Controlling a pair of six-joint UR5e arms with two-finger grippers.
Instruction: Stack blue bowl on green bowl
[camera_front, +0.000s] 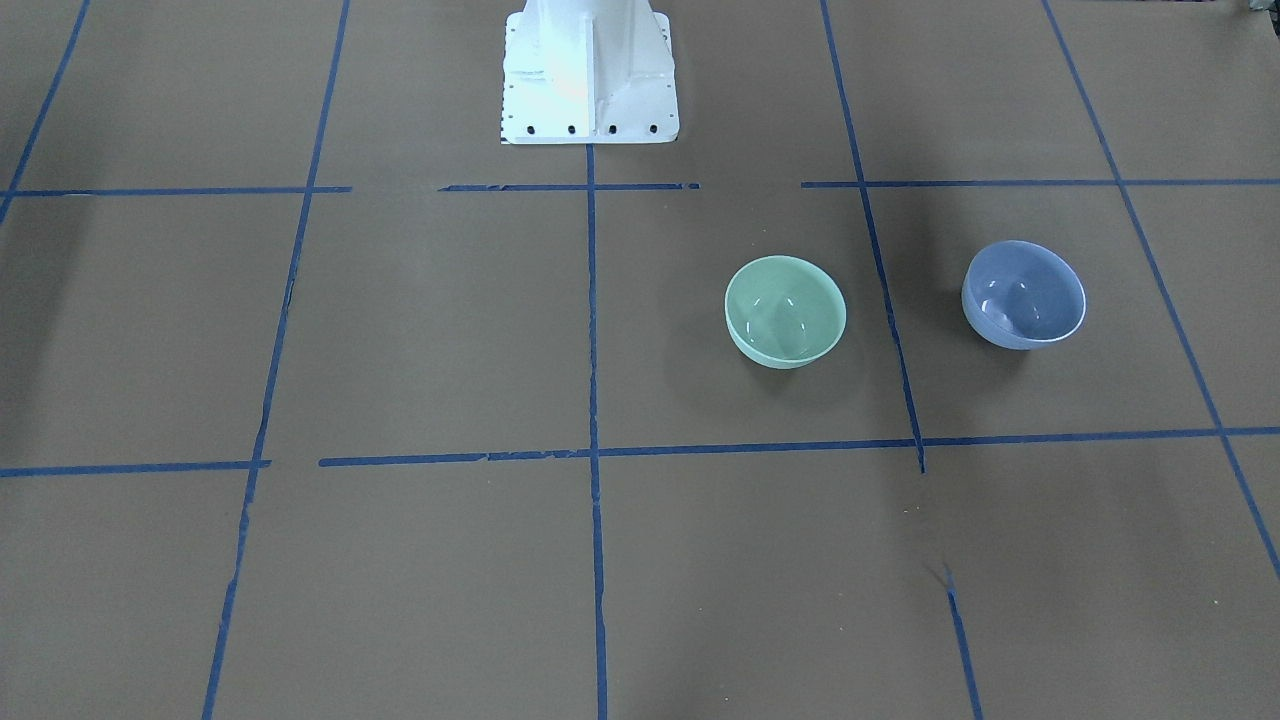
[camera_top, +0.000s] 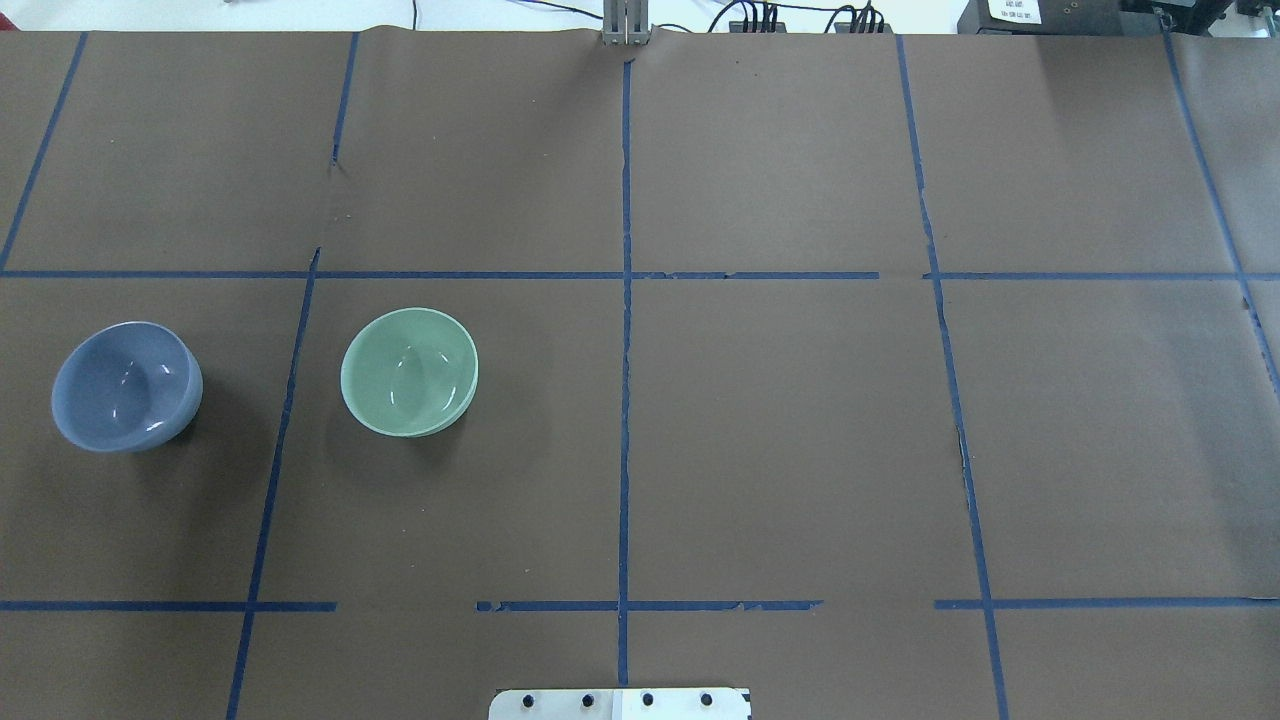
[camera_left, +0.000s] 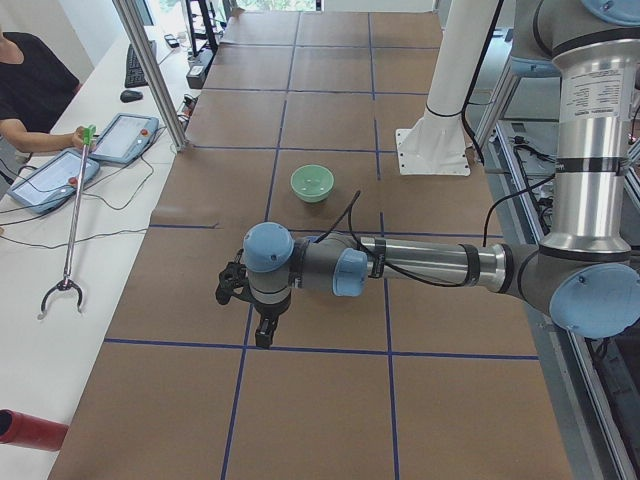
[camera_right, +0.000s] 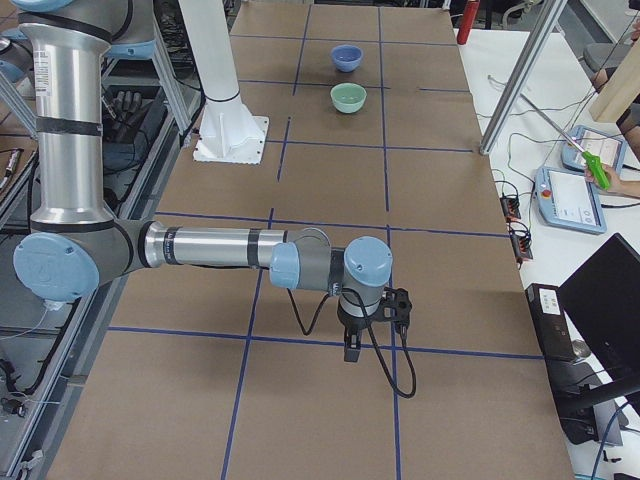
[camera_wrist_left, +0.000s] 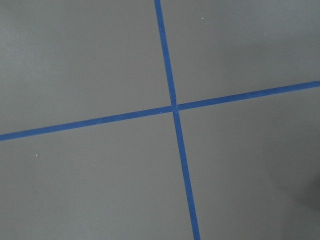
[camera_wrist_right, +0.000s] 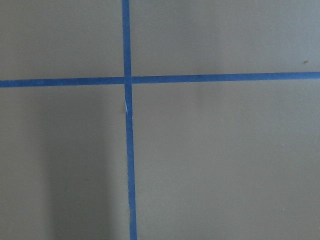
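- We are in a robot lab, not a home.
- We see a big table (camera_top: 800, 450) covered in brown paper, with blue tape lines (camera_top: 625, 400) making squares.
- We see big gray robot arms (camera_right: 210, 246) and a white stand (camera_front: 590, 80) bolted to the table.
- We see a white side desk (camera_left: 30, 350) with screen controllers (camera_left: 128, 137), wires (camera_top: 760, 18) and a laptop (camera_right: 605, 290).
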